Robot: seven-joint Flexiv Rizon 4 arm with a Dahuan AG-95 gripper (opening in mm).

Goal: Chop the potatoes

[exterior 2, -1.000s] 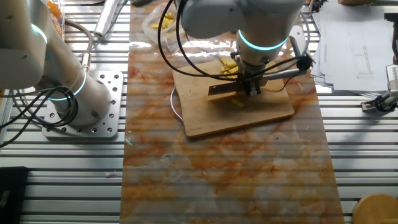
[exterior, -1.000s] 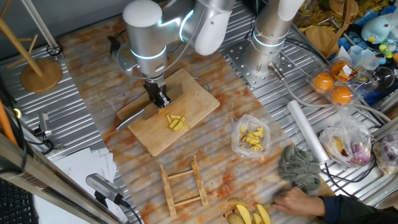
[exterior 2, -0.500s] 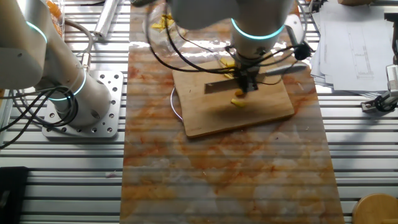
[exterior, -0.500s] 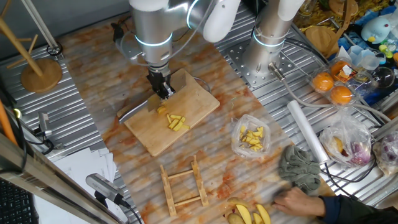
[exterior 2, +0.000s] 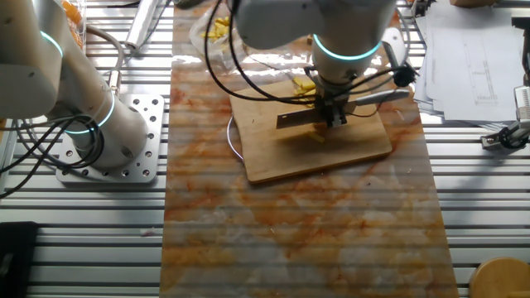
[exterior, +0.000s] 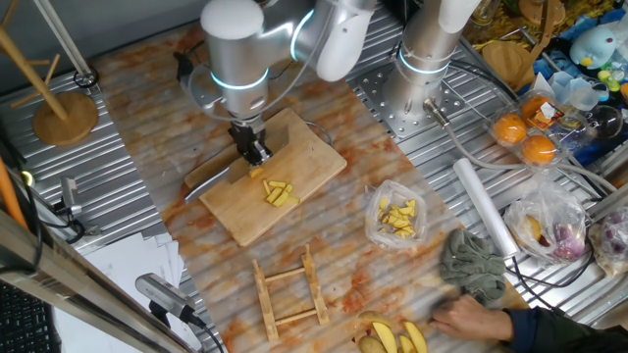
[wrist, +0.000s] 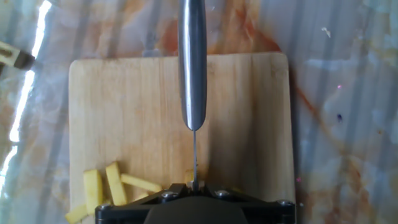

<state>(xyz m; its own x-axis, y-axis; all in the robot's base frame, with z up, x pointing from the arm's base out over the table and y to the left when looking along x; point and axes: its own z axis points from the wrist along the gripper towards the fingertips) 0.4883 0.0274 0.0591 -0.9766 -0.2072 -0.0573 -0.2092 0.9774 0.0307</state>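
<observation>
My gripper [exterior: 253,150] is shut on a knife and holds it over the wooden cutting board [exterior: 294,147]. The knife's grey handle [exterior: 201,178] sticks out past the board's left edge. Several short yellow potato sticks [exterior: 278,192] lie on the board just right of the blade, with one small piece [exterior: 256,174] beside it. In the other fixed view the gripper [exterior 2: 334,116] holds the blade [exterior 2: 294,122] upright across the board, with potato pieces [exterior 2: 305,87] behind it and one [exterior 2: 318,131] beneath it. The hand view shows the knife edge-on [wrist: 193,68] and sticks [wrist: 112,185] at lower left.
A clear bag of yellow chunks [exterior: 397,218] lies right of the board. A wooden rack [exterior: 289,289], grey cloth [exterior: 473,265], a person's hand [exterior: 471,316] and yellow wedges [exterior: 392,338] are at the front. A second arm's base [exterior: 422,64] stands behind; a wooden stand [exterior: 64,113] at left.
My gripper and knife rose and shifted toward the back of the board, then came back down toward the front. The potato sticks have stayed in place.
</observation>
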